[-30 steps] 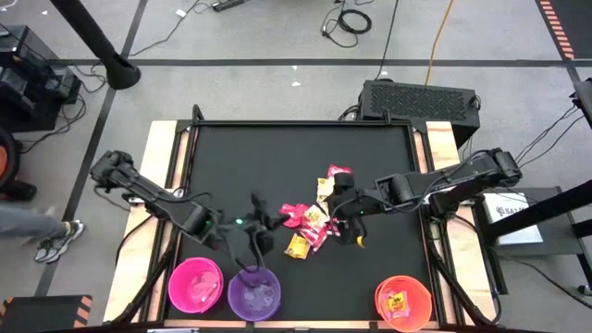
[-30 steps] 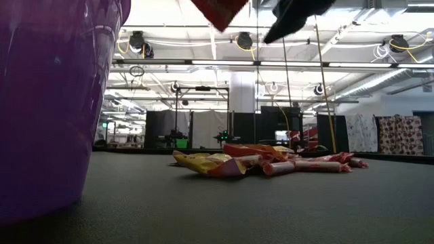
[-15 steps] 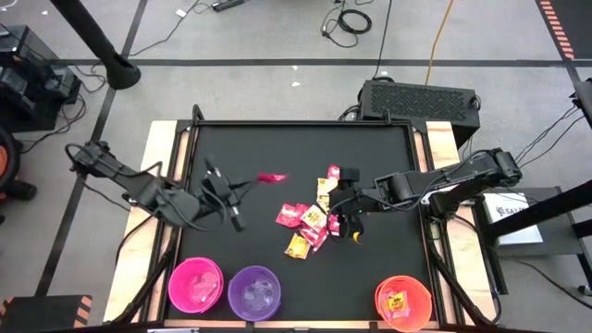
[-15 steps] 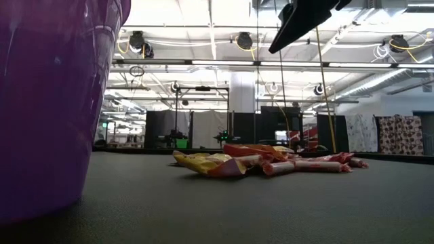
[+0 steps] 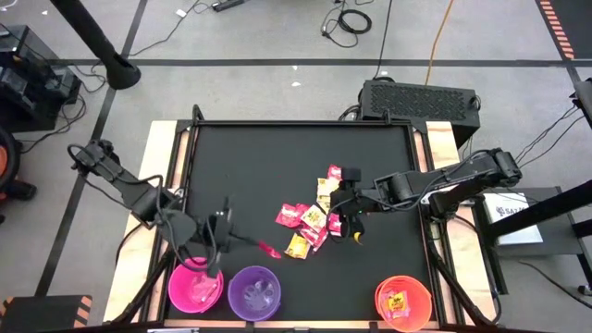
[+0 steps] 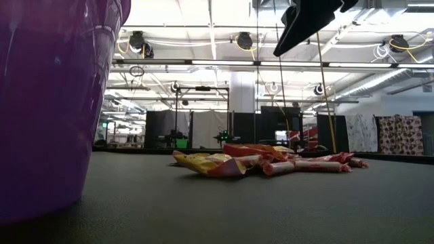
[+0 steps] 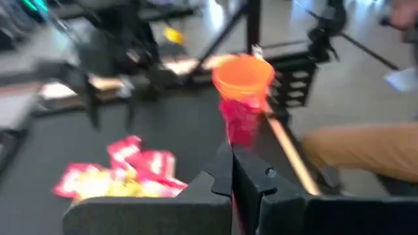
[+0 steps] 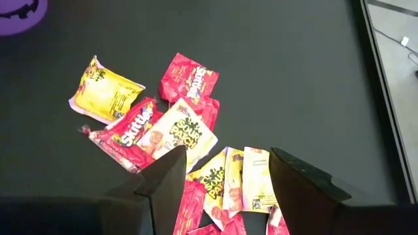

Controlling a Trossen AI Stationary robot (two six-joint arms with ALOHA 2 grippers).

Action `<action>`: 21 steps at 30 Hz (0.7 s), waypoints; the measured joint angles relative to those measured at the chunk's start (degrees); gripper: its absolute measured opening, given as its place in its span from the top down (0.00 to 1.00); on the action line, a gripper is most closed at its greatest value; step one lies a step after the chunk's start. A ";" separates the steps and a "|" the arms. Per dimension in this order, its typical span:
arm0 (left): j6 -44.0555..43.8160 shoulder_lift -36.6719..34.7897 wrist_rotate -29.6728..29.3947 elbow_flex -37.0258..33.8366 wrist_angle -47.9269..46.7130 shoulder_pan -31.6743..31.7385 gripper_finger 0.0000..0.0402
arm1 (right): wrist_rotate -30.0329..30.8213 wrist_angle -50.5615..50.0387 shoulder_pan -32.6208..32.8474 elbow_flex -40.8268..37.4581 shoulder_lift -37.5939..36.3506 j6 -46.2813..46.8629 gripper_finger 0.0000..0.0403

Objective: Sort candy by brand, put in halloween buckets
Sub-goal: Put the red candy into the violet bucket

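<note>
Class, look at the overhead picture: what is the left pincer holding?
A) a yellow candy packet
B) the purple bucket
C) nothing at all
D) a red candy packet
D: the left pincer, shut, holds a red candy packet sticking out above the table, near the pink bucket.

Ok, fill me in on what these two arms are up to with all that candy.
The robot is sorting candy into buckets. The left gripper is shut on a red packet, holding it near the pink bucket and purple bucket. The right gripper hangs over the candy pile mid-table, its fingers apart with nothing between them. The orange bucket already has a yellow packet inside.
</note>
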 joint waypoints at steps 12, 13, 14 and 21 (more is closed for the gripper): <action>-21.31 11.12 11.84 -0.04 -11.69 -5.85 1.00 | -0.02 0.02 0.00 0.00 0.00 0.74 0.48; -21.35 12.27 13.17 -0.02 -11.22 -5.97 1.00 | -0.02 0.02 0.00 0.00 0.00 0.73 0.48; -21.35 13.49 14.38 -0.02 -11.09 -5.97 1.00 | -0.02 0.04 0.00 0.00 0.00 0.74 0.48; -25.43 19.30 16.88 -0.04 -11.18 -5.46 0.88 | -0.02 0.15 0.00 0.00 0.00 0.74 0.48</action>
